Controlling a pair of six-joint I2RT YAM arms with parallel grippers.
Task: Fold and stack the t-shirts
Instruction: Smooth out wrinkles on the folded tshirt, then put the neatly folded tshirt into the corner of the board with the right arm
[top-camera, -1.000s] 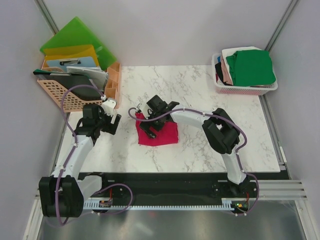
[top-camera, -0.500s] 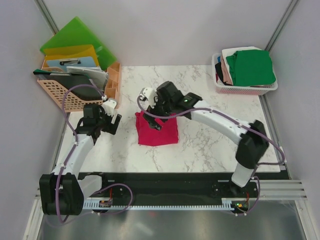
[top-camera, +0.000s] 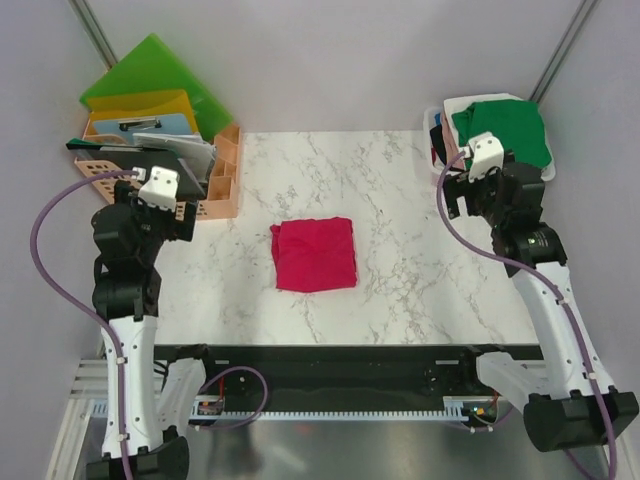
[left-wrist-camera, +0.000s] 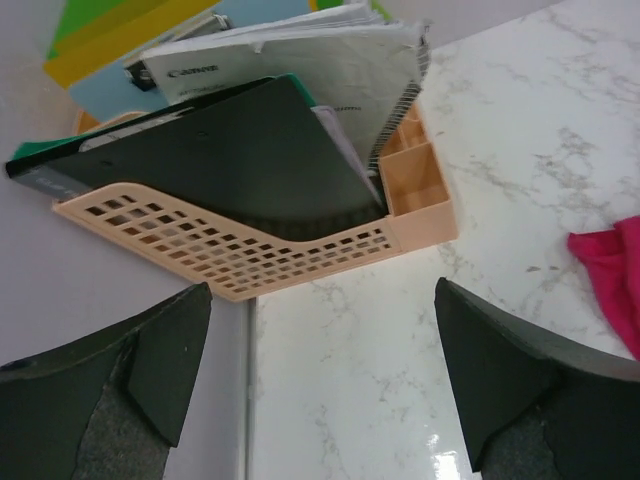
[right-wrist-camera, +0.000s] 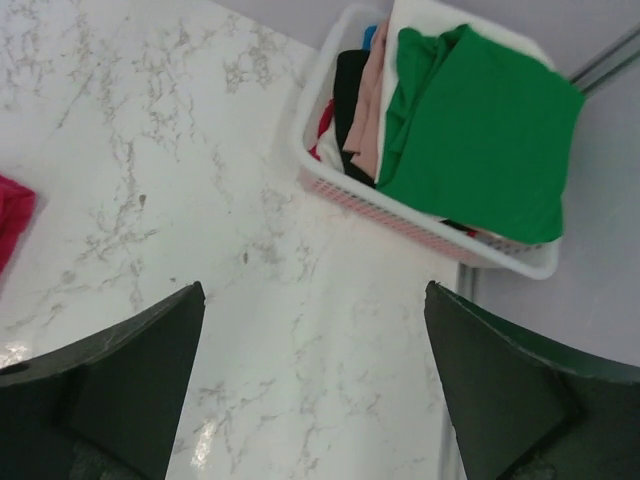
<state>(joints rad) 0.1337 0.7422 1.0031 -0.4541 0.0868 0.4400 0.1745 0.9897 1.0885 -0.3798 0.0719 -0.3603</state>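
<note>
Well, I see one pink-red t-shirt (top-camera: 315, 255) folded flat in the middle of the table (top-camera: 430, 290); my left gripper (left-wrist-camera: 325, 400) and right gripper (right-wrist-camera: 315, 385) are both wide and hold nothing; the other t-shirts (right-wrist-camera: 480, 130) wait in the basket (right-wrist-camera: 380, 205), so I think most folding is left.

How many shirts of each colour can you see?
crimson-pink shirt: 1
green shirt: 1
white shirt: 1
beige-pink shirt: 1
black shirt: 1
Total: 5 showing clearly; the basket may hide more.
</note>
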